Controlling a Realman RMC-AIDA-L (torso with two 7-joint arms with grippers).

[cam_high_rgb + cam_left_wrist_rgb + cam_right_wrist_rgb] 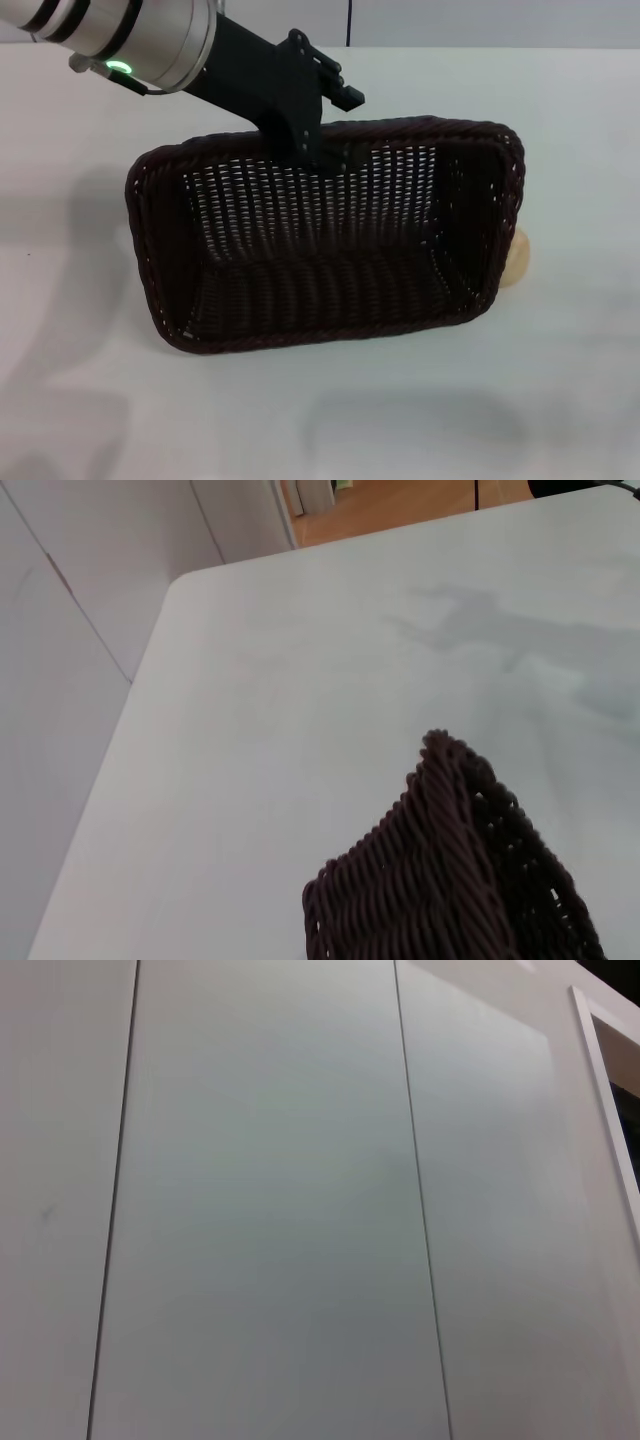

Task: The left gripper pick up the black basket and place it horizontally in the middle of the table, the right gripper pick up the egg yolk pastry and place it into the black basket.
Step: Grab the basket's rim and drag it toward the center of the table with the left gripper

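Opening at its far rim, your left gripper [318, 128] is letting go of the basket on the table [90, 400]; pastry [516, 258] peeks just beyond the basket's right end. Left wrist: only a basket corner shows. Right wrist: wall, gripper unseen.

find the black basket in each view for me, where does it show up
Head view: the black basket fills the centre, with its opening toward the camera, the left gripper at its far rim.
Left wrist view: only one braided corner of it shows, at the lower edge.
Right wrist view: not in it; only pale wall panels.
Shared landmark: the white table, also behind the basket in the left wrist view.
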